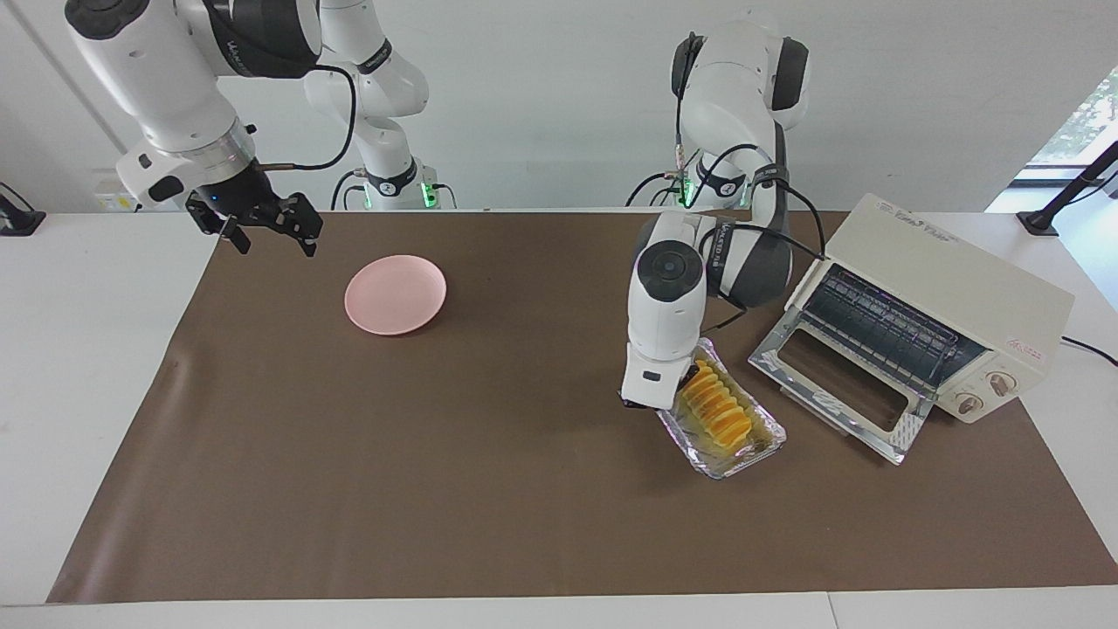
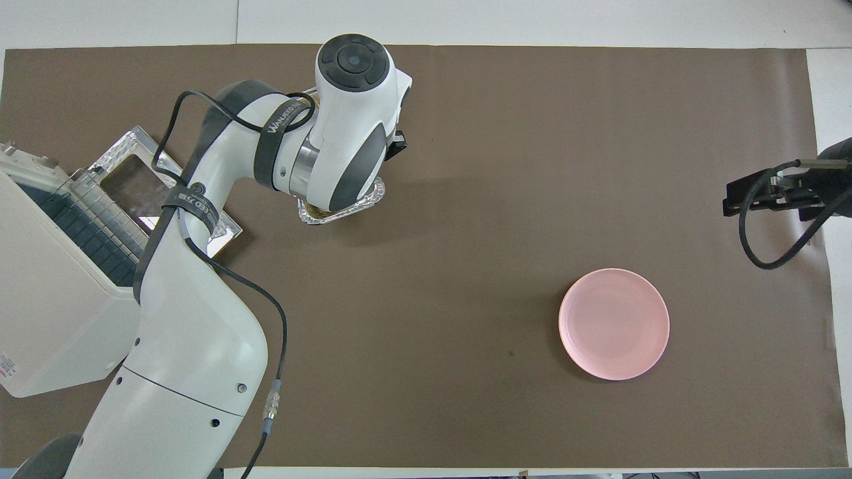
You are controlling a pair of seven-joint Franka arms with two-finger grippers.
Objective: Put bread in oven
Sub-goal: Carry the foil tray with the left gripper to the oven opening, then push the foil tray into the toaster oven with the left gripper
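The bread (image 1: 716,409), a golden-yellow ridged loaf, lies in a crinkled silver foil tray (image 1: 758,450) held up above the brown mat, in front of the oven's open door. The cream-white oven (image 1: 952,293) stands at the left arm's end of the table, with its glass door (image 1: 830,384) dropped down and the wire rack showing. My left gripper (image 1: 655,409) holds the tray up by its rim, beside the bread on the side away from the oven; its own hand hides the fingers. In the overhead view the left arm covers the bread, and only the tray's rim (image 2: 341,211) shows. My right gripper (image 1: 272,236) waits, open and empty, raised over the mat's edge.
A round pink plate (image 1: 395,294) lies on the mat toward the right arm's end, also seen in the overhead view (image 2: 614,324). The oven (image 2: 53,293) and its open door (image 2: 153,193) fill the mat's corner beside the left arm. The brown mat (image 1: 437,489) covers the table.
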